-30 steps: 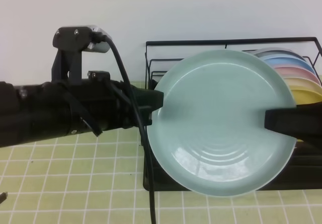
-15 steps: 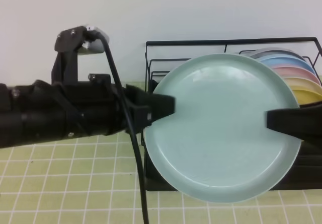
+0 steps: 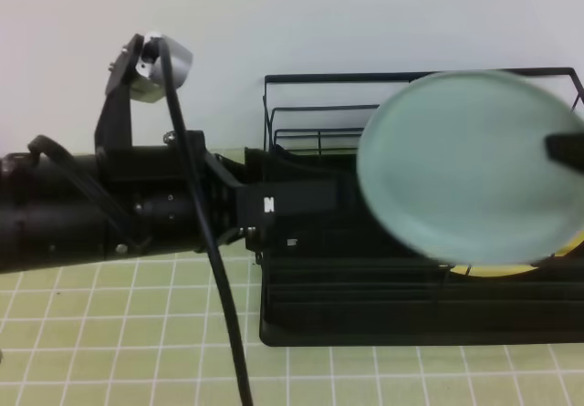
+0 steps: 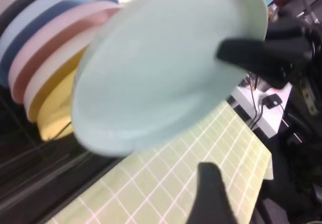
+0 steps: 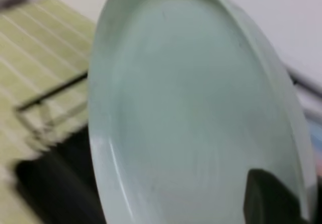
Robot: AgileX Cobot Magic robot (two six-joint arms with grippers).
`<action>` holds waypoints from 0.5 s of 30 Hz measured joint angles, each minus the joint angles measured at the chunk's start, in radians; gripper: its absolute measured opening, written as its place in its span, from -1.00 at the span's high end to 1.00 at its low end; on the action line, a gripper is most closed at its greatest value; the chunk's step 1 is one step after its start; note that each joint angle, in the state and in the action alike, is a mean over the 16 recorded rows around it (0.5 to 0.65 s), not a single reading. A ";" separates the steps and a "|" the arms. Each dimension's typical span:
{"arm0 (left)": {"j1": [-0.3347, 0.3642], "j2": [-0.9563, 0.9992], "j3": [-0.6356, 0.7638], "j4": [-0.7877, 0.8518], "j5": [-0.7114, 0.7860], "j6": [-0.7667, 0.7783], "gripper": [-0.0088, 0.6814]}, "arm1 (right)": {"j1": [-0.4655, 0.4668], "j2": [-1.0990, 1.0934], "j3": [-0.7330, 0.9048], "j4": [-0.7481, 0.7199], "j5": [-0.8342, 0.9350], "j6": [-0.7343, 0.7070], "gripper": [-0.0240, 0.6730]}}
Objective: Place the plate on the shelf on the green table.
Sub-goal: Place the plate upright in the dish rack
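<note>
right gripper (image 4: pixel 236 50) pinches the plate (image 3: pixel 470 164) by one rim edge above the shelf (image 3: pixel 365 319), left gripper (image 3: pixel 301 201) looks let go but can't tell, plate could swing into the racked plates (image 4: pixel 45 68)

Legible marking: one only. A small white character, apparently a capital "N", stands on the black housing of the left robot arm (image 3: pixel 270 205), close to its wrist end, seen in the exterior high view; blur leaves the reading uncertain. Just below and to the right of it on the black dish rack behind sits a smaller pale mark, too small to read. No print, brand, number or sign is readable on the round pale mint plate (image 3: pixel 470 166), the black wire dish rack (image 3: pixel 411 310) or the light yellow-green tiled table (image 3: pixel 119 333).
</note>
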 joint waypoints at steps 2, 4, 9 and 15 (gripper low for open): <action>0.000 -0.009 0.000 -0.003 0.003 0.002 -0.24 | 0.000 0.000 -0.021 -0.055 -0.027 -0.051 0.94; 0.000 -0.018 0.000 -0.006 0.004 0.005 -0.22 | 0.000 0.000 -0.040 -0.104 -0.044 -0.105 0.94; 0.000 -0.039 0.000 -0.013 0.004 0.010 -0.18 | 0.000 0.000 -0.071 -0.202 -0.055 -0.234 0.94; 0.000 -0.055 0.000 -0.014 0.006 0.011 -0.18 | 0.000 0.000 -0.079 -0.290 -0.043 -0.310 0.94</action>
